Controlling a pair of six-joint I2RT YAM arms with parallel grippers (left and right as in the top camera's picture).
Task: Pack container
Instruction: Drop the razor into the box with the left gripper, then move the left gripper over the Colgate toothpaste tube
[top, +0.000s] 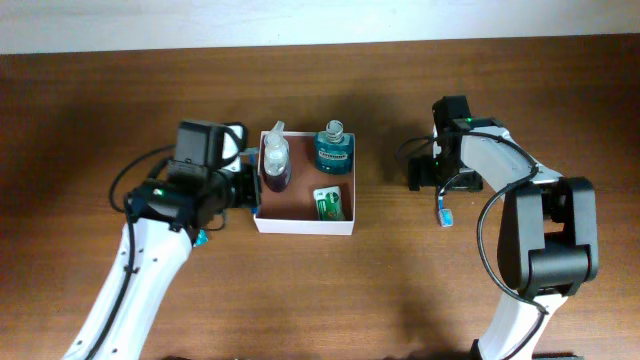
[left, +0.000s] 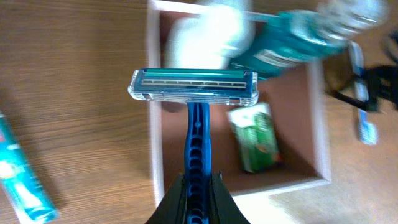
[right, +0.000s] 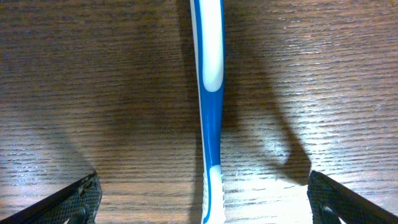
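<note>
The container (top: 305, 226) is a shallow white-walled box with a reddish-brown inside, at the table's middle. It holds a teal mouthwash bottle (top: 335, 148), a bottle of dark purple liquid (top: 275, 162) and a green packet (top: 331, 203). My left gripper (left: 198, 190) is shut on the handle of a blue razor (left: 194, 86). The razor's clear head hangs over the container's left wall (left: 153, 137). In the overhead view the left gripper (top: 248, 188) sits at that wall. My right gripper (right: 205, 202) is open, straddling a blue and white toothbrush (right: 210, 93) lying on the table.
A teal toothpaste tube (left: 22, 180) lies on the table left of the container. The toothbrush (top: 443, 212) lies right of the box, under my right gripper (top: 440, 183). The right arm's base stands at the front right.
</note>
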